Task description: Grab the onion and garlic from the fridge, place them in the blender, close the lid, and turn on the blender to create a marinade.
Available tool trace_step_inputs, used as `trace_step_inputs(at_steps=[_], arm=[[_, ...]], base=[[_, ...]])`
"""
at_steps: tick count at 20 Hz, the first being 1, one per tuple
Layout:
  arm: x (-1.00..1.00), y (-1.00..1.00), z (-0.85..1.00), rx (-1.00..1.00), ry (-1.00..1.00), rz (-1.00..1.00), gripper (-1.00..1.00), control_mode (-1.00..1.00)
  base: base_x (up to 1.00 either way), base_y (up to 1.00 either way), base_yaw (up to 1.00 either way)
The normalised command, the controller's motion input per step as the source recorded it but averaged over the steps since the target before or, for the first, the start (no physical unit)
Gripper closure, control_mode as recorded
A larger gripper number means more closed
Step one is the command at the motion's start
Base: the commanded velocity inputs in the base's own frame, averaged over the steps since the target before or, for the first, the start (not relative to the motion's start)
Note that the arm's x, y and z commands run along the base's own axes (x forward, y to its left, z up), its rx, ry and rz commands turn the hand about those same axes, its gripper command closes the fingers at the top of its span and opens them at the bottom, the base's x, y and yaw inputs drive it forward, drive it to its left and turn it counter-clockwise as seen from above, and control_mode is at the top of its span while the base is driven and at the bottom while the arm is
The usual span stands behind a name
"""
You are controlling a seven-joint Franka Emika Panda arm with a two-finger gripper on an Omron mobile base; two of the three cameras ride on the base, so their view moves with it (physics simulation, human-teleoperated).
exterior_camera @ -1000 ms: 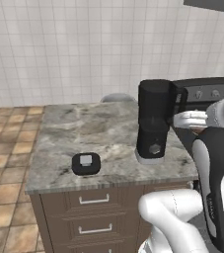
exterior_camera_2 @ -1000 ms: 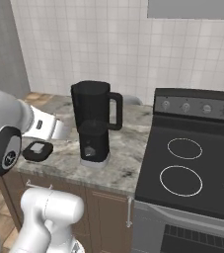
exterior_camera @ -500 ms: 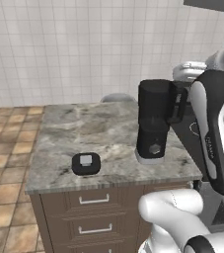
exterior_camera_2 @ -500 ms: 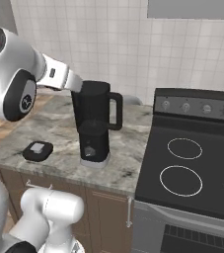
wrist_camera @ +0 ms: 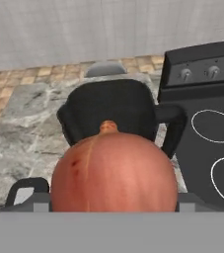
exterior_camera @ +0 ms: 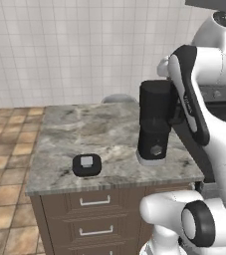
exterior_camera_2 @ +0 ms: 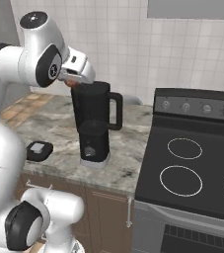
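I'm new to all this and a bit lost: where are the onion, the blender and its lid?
onion [wrist_camera: 114,170]: hand view, middle of its orange-red skin.
blender [exterior_camera: 154,112]: left base view, dark jar wall.
lid [exterior_camera: 86,161]: left base view, grey centre knob, lying on the counter.

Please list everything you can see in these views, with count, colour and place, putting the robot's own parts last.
onion: one, orange-red, held in the gripper above the blender's open top.
blender: one, black, standing on the counter near the stove side, jar open.
lid: one, black with a light grey knob, lying flat on the counter near its front edge, apart from the blender.
counter: one, grey marbled top over brown drawers.
stove: one, black, beside the counter, with white-ringed burners and grey knobs.
grey round object: one, behind the blender by the wall; cannot tell what it is.
gripper: one, on the white arm, closed on the onion over the jar.
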Motion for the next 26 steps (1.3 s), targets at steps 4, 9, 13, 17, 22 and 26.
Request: trace_step_inputs(at_steps=[4, 9, 13, 17, 22, 26], arm=[[0.99, 0.0, -0.56, 0.0, 0.25, 0.01, 1.0, -1.0], [0.72, -0.01, -0.42, 0.0, 0.21, 0.03, 1.0, -1.0], [0.33, 0.0, -0.65, -0.02, 0.16, 0.03, 1.0, -1.0], [0.07, 0.0, -0.78, -0.05, 0.12, 0.01, 1.0, -1.0], [0.22, -0.01, -0.47, -0.02, 0.08, 0.01, 1.0, -1.0], [0.12, -0.09, -0.3, 0.0, 0.0, 0.0, 1.0, -1.0]], base=[[0.0, 0.0, 0.0], [0.0, 0.0, 0.0], [0.0, 0.0, 0.0], [0.0, 0.0, 0.0], [0.0, 0.0, 0.0], [0.0, 0.0, 0.0]])
